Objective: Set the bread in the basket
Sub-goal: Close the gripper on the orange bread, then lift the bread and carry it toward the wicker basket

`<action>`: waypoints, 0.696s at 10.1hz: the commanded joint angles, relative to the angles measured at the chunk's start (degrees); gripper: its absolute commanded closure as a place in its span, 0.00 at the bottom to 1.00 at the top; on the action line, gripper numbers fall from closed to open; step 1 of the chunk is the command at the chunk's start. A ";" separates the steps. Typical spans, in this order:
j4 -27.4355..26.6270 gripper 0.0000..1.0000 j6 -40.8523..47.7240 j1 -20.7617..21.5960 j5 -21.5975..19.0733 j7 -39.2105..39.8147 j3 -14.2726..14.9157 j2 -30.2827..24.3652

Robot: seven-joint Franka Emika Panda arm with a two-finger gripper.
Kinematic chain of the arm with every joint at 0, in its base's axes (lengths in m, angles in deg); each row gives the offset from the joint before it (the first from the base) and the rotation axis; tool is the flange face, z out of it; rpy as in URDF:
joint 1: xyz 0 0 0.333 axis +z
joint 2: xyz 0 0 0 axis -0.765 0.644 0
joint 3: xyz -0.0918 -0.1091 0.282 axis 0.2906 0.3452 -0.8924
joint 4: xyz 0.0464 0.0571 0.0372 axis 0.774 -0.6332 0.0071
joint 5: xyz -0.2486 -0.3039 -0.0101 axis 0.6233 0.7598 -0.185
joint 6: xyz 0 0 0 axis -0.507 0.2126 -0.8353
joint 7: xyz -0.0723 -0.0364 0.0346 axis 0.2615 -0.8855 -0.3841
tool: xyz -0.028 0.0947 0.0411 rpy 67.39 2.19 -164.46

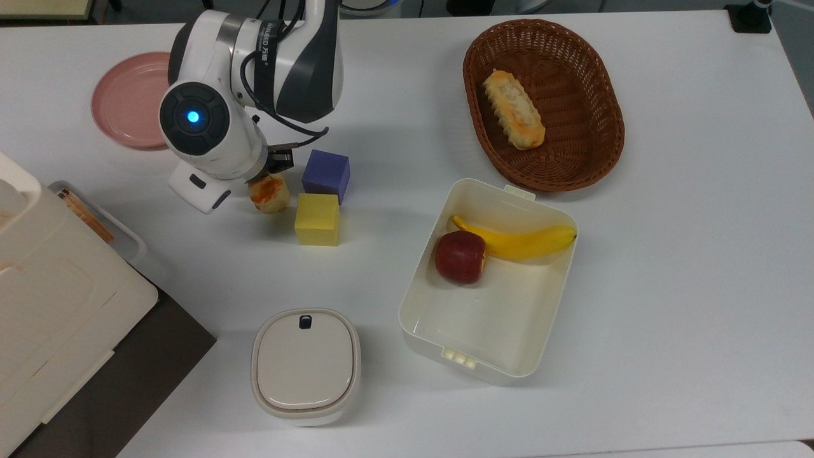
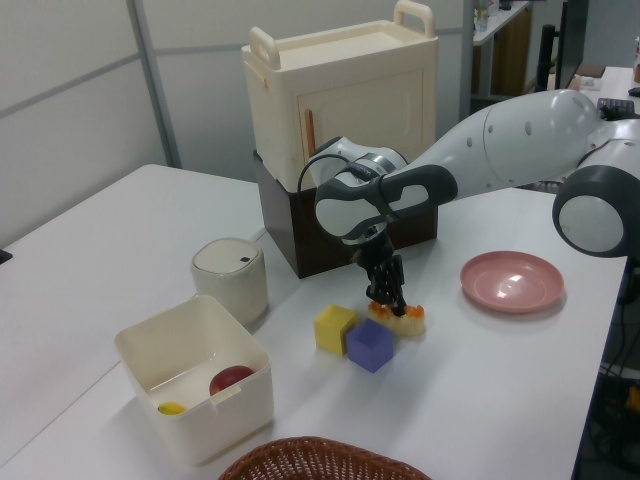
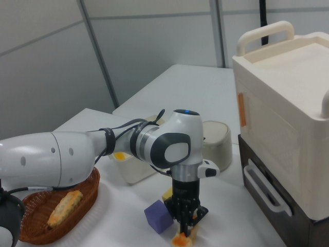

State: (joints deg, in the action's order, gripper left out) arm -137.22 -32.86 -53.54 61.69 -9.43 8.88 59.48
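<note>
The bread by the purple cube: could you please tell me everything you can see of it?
The bread is a short, stubby bun with a lumpy orange-golden glazed top and pale sides. It lies on the white table, just to the top view's left of the purple cube and the yellow cube, far from the basket. The arm covers one end of it in the top view. The tool is right on top of it, fingers down at the glazed top.

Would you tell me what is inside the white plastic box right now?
The white box holds a red apple touching a banana. The rest of its floor is bare; nothing there is covered in the top view.
</note>
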 commanded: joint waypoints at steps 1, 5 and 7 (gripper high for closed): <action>-0.73 1.00 -0.99 0.81 0.93 0.48 0.46 -3.54; 0.67 1.00 1.48 6.77 0.76 -2.85 0.46 -10.75; 2.60 1.00 5.84 13.43 -0.12 -3.66 0.37 -12.70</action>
State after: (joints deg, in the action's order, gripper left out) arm -134.74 -31.40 -46.17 61.65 -11.49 8.72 49.80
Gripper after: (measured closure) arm 0.925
